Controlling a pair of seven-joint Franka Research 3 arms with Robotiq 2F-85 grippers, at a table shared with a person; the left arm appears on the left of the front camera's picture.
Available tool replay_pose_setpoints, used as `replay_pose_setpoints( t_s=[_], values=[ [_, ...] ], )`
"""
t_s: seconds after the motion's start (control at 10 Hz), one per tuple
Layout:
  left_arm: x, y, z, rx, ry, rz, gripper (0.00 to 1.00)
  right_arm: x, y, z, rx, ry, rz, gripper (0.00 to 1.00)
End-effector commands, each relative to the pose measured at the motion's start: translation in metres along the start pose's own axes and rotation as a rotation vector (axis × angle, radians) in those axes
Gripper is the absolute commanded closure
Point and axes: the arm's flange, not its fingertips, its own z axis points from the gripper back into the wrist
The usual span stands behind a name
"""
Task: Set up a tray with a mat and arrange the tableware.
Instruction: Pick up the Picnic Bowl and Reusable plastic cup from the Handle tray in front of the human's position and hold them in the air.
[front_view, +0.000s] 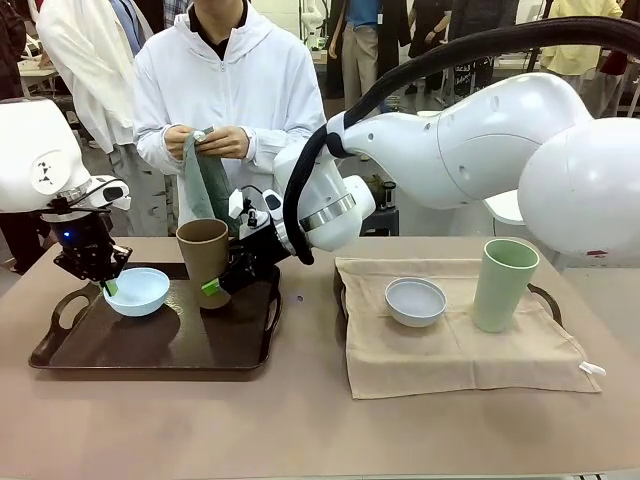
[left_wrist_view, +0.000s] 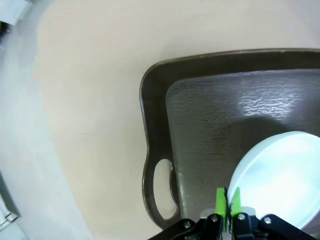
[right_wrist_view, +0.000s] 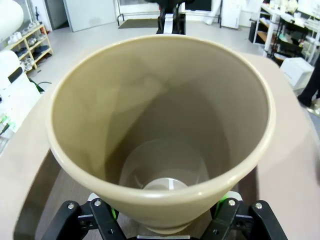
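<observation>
A dark brown tray (front_view: 150, 345) lies at the table's left. On it sits a pale blue bowl (front_view: 140, 292), and my left gripper (front_view: 108, 283) is shut on its near-left rim. The left wrist view shows the green pads (left_wrist_view: 220, 200) pinched on that bowl's (left_wrist_view: 280, 175) edge over the tray (left_wrist_view: 200, 100). A tan-brown tumbler (front_view: 204, 255) stands upright on the tray's far right part. My right gripper (front_view: 222, 285) holds it by its lower body. In the right wrist view the tumbler (right_wrist_view: 160, 125) rises between the fingers (right_wrist_view: 112, 214). A beige mat (front_view: 450, 350) at the right carries a greyish white bowl (front_view: 415, 300) and a light green tumbler (front_view: 505, 283).
A second tray's handle (front_view: 548, 300) pokes out from under the beige mat. A person at the far side holds a dark green cloth (front_view: 205, 185) in both hands. My right arm (front_view: 450, 150) reaches across the middle above the table. Bare tabletop (front_view: 300, 430) lies along the near edge.
</observation>
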Motion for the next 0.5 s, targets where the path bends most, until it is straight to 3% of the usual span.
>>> replay_pose_setpoints(
  t_s=[0.0, 0.4],
  values=[
    [-0.019, -0.001, 0.034, 0.008, 0.017, -0.004, 1.0, 0.034, 0.027, 0.028, 0.002, -0.007, -0.04, 1.0],
    [-0.076, -0.004, 0.173, -0.033, -0.046, -0.001, 1.0, 0.126, 0.073, 0.079, -0.032, 0.021, -0.064, 1.0]
  ],
)
